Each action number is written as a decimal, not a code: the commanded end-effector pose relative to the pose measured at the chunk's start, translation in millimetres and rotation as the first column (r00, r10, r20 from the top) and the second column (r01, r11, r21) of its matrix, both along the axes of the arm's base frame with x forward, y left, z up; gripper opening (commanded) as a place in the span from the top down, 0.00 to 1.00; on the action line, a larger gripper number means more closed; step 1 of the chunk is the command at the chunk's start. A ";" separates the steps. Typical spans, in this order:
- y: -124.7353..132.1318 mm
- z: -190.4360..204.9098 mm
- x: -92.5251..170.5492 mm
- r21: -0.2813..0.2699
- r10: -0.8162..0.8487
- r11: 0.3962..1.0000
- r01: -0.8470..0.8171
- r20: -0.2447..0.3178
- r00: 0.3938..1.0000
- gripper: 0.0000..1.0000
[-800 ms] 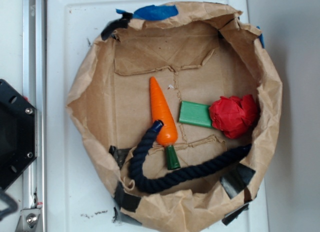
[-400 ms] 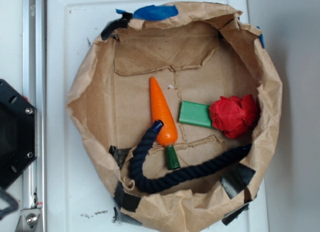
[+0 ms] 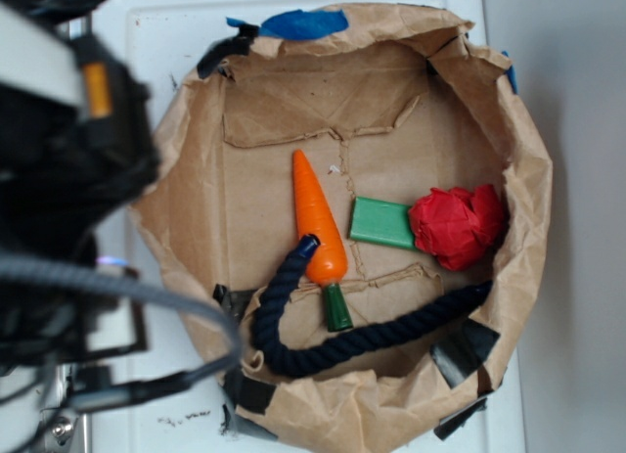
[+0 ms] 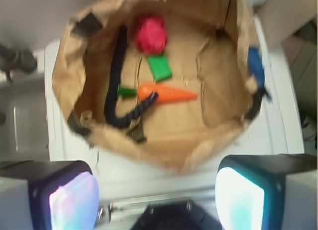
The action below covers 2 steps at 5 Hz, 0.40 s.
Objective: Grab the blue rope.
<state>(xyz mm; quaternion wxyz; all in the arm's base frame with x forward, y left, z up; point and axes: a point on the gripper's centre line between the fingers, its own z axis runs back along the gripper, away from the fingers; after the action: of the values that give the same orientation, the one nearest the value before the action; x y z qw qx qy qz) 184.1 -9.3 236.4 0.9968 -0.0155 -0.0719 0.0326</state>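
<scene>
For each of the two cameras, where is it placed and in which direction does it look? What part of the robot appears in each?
Exterior: overhead, looking straight down on the brown paper basket; the blurred robot arm fills the left edge.
Wrist: on the arm, outside the basket, looking forward and down; the gripper shows with fingers wide apart.
Shared: blue rope, carrot, green block, red ball.
</scene>
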 end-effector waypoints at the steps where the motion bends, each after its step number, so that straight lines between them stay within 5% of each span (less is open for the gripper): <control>1: 15.4 -21.5 43.3 -0.048 0.009 0.999 -0.008 0.028 1.000 0.00; 2: 15.3 -58.8 72.4 -0.126 -0.031 0.991 0.036 0.042 0.999 0.00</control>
<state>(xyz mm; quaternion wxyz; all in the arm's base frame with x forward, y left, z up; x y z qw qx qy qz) 254.8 1.2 166.2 0.9946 -0.0792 -0.0657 0.0113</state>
